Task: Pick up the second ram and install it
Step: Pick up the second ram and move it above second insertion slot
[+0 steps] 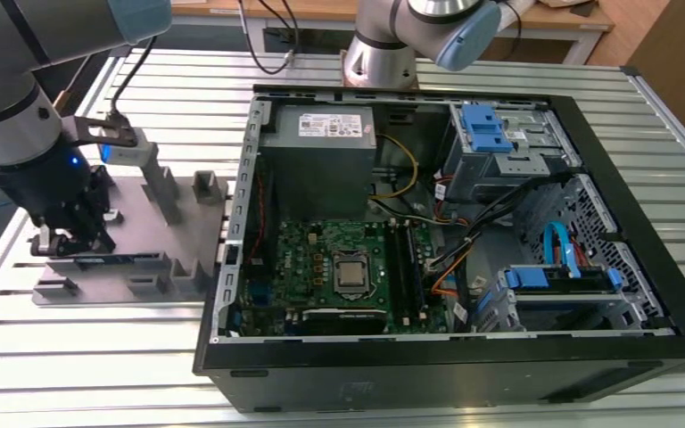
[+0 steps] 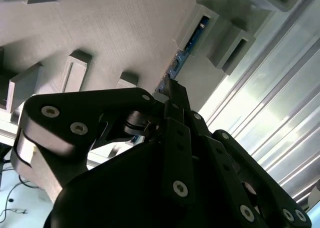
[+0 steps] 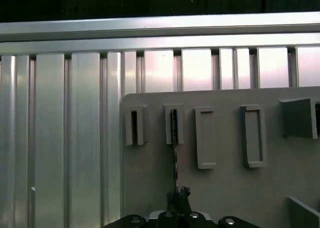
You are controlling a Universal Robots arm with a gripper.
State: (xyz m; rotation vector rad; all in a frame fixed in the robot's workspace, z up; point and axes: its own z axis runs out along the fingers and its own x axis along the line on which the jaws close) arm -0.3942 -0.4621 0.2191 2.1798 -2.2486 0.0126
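While the second ram (image 3: 174, 150), a thin dark-green circuit-board stick, sits edge-up in the grey slotted plastic holder (image 1: 188, 227) | black gripper (image 3: 178, 194): jaws closed on it | not yet lifted, install undone.

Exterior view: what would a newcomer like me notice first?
The big black computer case lies open at centre, its green motherboard bared. On the exterior view's left, the gripper pinches the second ram, a thin stick set in a gray holder plate.
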